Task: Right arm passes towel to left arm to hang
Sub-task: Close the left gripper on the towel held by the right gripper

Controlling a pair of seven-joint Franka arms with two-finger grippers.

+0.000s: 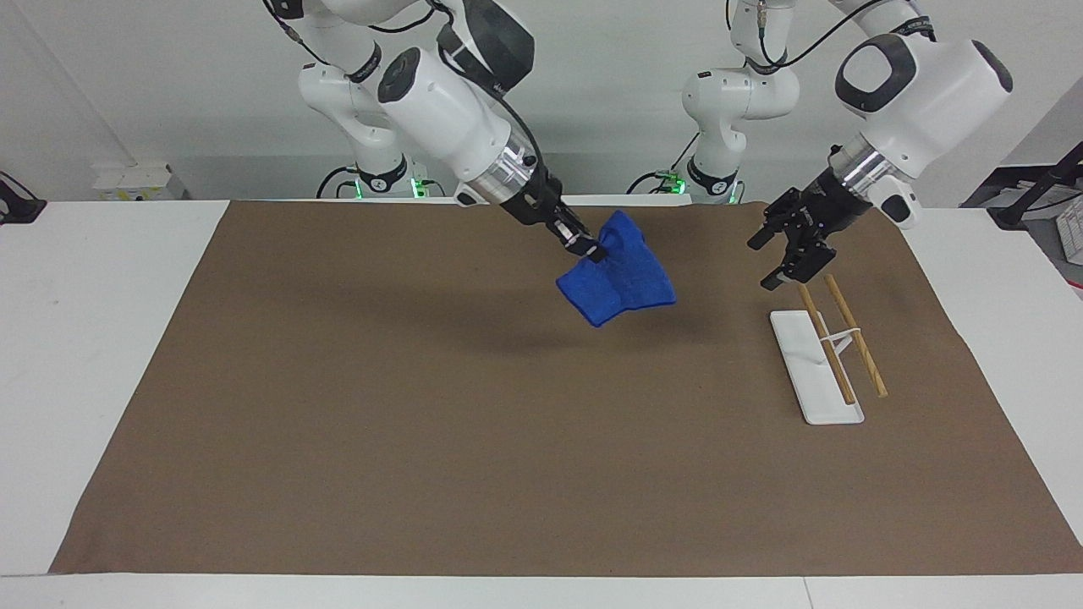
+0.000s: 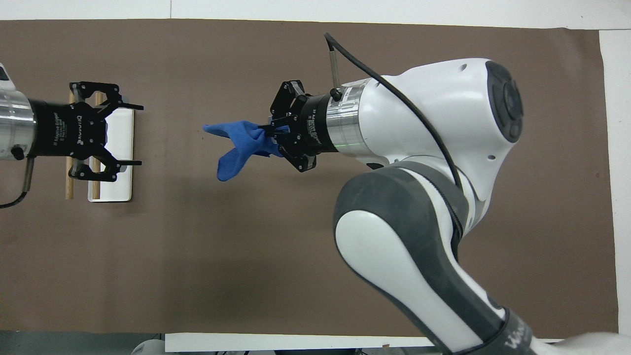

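Aloft, the right tool (image 1: 592, 251) pinched the towel (image 1: 619, 271) by one edge, offering it toward the wide-open, empty left tool (image 1: 785, 254) above the rack (image 1: 825, 355).

lab: robot arms (image 1: 457, 110), plain table (image 1: 101, 338)

The blue towel (image 1: 618, 271) is soft and bunched up. It hangs in the air over the middle of the brown mat (image 1: 423, 406). The right gripper (image 1: 592, 251) pinches one edge of it.

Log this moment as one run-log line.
right claw: shut on towel, raised above mat | left claw: open, over rack | handover: not yet
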